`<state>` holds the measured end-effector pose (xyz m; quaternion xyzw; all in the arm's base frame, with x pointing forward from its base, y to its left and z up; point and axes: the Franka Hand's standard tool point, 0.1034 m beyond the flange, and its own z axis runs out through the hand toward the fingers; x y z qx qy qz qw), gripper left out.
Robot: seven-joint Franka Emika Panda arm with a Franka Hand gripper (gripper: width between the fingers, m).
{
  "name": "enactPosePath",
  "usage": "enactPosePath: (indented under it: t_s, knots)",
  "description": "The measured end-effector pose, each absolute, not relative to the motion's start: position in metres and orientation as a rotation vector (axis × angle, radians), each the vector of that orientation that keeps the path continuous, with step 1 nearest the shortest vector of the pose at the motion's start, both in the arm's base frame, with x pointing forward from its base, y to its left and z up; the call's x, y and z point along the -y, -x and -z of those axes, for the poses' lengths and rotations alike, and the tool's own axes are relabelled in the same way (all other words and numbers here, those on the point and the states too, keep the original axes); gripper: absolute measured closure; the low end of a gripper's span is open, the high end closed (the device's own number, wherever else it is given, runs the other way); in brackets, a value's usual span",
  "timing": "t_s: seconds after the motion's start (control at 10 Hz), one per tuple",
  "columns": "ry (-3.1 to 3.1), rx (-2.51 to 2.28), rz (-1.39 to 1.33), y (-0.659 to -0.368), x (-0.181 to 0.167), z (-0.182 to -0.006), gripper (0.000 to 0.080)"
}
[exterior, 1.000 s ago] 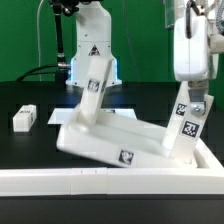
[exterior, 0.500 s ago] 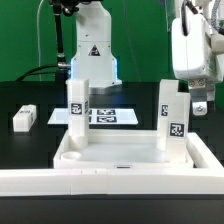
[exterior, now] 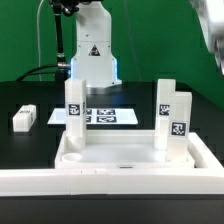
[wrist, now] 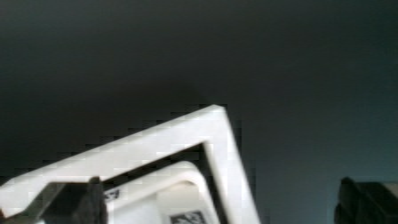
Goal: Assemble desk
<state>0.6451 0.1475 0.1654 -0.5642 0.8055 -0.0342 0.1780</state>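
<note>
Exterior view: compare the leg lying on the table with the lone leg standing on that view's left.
Pose: the loose leg lies on its side; the standing leg is upright. Place: the loose leg rests on the table, apart from the desk top; the standing leg rises from its corner. Tag: clear on the standing leg, unreadable on the loose leg. Both are white.

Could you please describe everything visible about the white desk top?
The desk top is a white, plastic-looking rectangular panel with a raised rim, lying flat, rim up, on the black table. Three tagged legs stand upright in it: one at the exterior view's left, two at its right. A white rail lies close along its near edge; contact is unclear.
</note>
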Motion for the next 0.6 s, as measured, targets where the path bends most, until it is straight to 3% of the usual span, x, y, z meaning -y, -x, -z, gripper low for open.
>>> enactPosePath:
  t_s: [0.1,0.2,0.6]
  knots:
    - [1.572,-2.24,0.103,-0.6517,-0.1435,-0.1954,0.015]
    - [1.559,-2.23,0.107,-0.6539,-0.1415,-0.2042,0.015]
    - [1.569,-2.236,0.106,-0.6522,-0.1427,-0.1972,0.015]
